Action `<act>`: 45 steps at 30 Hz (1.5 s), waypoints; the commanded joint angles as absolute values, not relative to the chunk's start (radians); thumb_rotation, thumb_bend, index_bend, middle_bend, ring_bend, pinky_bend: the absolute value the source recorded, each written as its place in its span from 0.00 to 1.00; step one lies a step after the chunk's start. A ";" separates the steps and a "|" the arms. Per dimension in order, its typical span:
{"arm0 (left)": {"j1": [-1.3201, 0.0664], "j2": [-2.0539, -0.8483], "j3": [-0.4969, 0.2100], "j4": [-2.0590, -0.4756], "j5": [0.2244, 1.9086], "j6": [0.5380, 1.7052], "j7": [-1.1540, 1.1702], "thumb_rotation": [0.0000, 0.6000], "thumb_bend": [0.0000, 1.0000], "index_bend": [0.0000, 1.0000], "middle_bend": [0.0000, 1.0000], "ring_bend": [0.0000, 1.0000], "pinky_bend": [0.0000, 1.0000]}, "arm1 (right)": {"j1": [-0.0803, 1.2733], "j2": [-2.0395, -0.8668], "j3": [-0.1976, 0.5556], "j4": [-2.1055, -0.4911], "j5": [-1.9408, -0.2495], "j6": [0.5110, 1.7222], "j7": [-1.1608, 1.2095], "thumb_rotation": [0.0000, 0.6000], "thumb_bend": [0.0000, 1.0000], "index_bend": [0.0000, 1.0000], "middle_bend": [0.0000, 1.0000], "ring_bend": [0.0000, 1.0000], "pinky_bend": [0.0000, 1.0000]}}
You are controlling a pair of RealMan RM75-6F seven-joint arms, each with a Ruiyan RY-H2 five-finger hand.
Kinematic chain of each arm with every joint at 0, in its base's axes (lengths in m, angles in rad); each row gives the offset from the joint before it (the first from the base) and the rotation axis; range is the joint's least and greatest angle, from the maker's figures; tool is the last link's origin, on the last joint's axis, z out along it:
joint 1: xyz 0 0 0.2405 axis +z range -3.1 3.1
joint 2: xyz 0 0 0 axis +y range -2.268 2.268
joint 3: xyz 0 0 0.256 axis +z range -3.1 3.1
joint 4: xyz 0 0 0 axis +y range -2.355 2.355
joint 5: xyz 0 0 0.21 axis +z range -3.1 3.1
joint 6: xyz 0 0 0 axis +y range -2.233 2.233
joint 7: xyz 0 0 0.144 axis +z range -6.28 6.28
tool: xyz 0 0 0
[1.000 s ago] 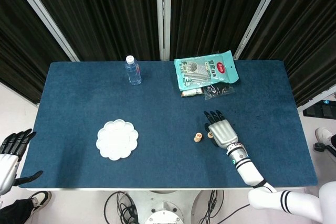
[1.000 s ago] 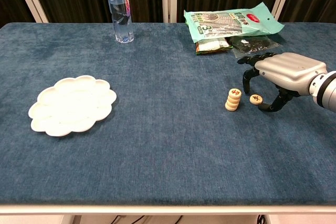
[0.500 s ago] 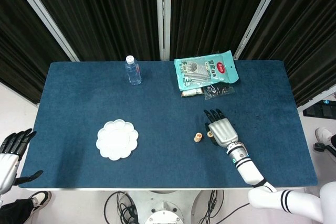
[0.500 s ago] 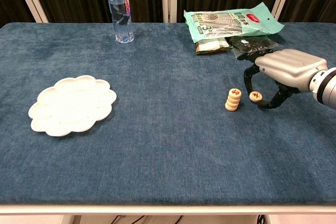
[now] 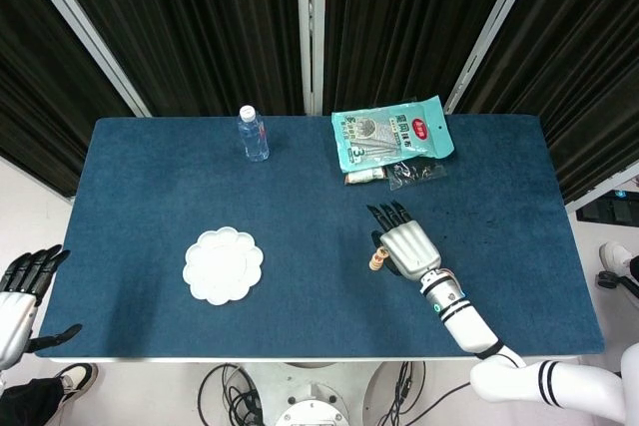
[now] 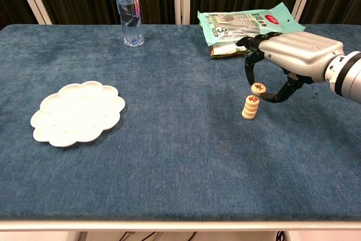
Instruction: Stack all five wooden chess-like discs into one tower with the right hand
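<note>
A short stack of wooden discs [image 6: 250,108] stands on the blue table, right of centre; in the head view the stack [image 5: 375,262] peeks out at the left edge of my right hand. My right hand [image 6: 293,55] hovers over it and pinches one more wooden disc [image 6: 258,88] between thumb and a finger, just above and slightly right of the stack's top. From the head view the held disc shows at the right hand's left edge, by the stack. My left hand [image 5: 22,286] hangs off the table's left edge, fingers spread, holding nothing.
A white flower-shaped plate [image 6: 76,112] lies at the left. A water bottle [image 6: 130,10] stands at the back. Green snack bags [image 6: 248,22] and a dark packet [image 5: 415,174] lie behind the right hand.
The right hand lifted the loose disc off the table and carried it left and up, to just above the stack. The left hand has not moved.
</note>
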State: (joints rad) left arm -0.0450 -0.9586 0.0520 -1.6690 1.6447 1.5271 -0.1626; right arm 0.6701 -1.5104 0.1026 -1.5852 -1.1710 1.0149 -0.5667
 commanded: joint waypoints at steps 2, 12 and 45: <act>-0.045 -0.958 0.052 -1.667 1.645 1.529 -0.166 1.00 0.00 0.06 0.00 0.00 0.00 | 0.674 -1.516 0.098 -1.589 -1.166 1.015 -0.582 1.00 0.26 0.51 0.04 0.00 0.00; -0.042 -0.957 0.051 -1.668 1.644 1.535 -0.168 1.00 0.00 0.06 0.00 0.00 0.00 | 0.683 -1.529 0.093 -1.577 -1.136 1.004 -0.607 1.00 0.26 0.51 0.04 0.00 0.00; -0.042 -0.952 0.054 -1.670 1.650 1.534 -0.172 1.00 0.00 0.06 0.00 0.00 0.00 | 0.681 -1.445 0.078 -1.619 -1.113 0.981 -0.577 1.00 0.28 0.27 0.00 0.00 0.00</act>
State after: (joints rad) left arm -0.0418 -0.9523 0.0539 -1.6702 1.6498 1.5344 -0.1719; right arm 0.6806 -1.4672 0.0820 -1.6103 -1.1325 1.0059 -0.5839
